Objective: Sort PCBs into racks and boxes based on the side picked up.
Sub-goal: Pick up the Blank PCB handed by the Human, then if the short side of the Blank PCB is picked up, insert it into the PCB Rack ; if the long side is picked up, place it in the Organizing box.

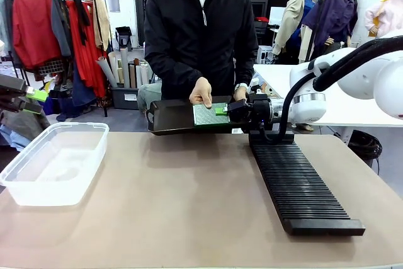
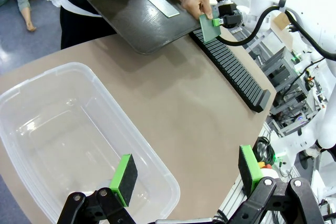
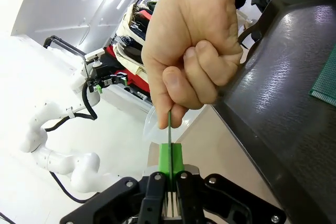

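Right gripper (image 3: 171, 156): green pads clamped tight on one edge of a PCB (image 1: 209, 114), seen edge-on from the right wrist. The person's hand (image 3: 194, 51) pinches the opposite edge between thumb and forefinger, so both have hold of the board. From the front this handover sits at 12 o'clock on the table's far side, just over the right end of the dark tray (image 1: 170, 119), which the person holds tilted toward the robot. The board's grey-green face is turned to the front camera. A second PCB (image 2: 163, 4) lies flat on the tray, apart from the hand. The black slotted rack (image 1: 302, 187) lies at 3 o'clock, running from the far edge toward the near edge, its far end just below the right gripper. The clear box (image 1: 53, 162) sits at 9 o'clock. Left gripper (image 2: 189, 171): jaws spread wide with nothing between them, hanging above the box's edge at the 9 o'clock side, well apart from the handover.
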`<state>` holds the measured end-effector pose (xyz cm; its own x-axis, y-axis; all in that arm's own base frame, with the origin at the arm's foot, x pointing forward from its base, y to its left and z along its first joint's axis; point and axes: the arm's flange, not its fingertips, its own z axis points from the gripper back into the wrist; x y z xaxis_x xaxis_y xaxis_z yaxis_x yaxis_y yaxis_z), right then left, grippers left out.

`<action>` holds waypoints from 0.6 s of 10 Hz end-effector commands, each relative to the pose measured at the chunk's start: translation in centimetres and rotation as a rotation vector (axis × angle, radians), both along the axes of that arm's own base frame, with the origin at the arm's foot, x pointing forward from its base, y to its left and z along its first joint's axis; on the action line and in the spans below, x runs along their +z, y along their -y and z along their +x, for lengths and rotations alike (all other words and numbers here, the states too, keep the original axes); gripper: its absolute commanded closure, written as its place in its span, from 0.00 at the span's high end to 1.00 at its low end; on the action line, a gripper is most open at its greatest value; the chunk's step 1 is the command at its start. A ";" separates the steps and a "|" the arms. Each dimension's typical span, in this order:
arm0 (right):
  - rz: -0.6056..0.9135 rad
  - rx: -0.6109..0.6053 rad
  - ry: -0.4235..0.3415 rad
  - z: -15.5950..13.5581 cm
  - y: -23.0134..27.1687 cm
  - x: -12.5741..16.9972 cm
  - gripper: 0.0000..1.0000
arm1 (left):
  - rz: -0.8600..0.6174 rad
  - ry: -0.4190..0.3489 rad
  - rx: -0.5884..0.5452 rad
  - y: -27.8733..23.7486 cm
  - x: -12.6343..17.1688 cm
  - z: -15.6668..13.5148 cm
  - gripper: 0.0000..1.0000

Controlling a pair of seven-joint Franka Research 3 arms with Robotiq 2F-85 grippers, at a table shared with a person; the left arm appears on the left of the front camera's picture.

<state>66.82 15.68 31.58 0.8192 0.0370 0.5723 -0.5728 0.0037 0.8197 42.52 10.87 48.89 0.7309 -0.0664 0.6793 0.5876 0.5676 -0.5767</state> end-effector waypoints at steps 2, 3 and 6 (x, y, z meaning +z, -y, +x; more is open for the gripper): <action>-0.008 -0.002 0.018 0.0 -0.1 0.2 0.00 | -0.001 0.003 0.000 0.0 0.1 -0.1 1.00; -0.008 -0.002 0.018 0.0 -0.1 0.2 0.00 | -0.001 0.003 0.000 0.0 0.1 -0.1 1.00; -0.008 -0.002 0.018 0.0 -0.1 0.2 0.00 | -0.001 0.003 0.000 0.0 0.1 -0.1 1.00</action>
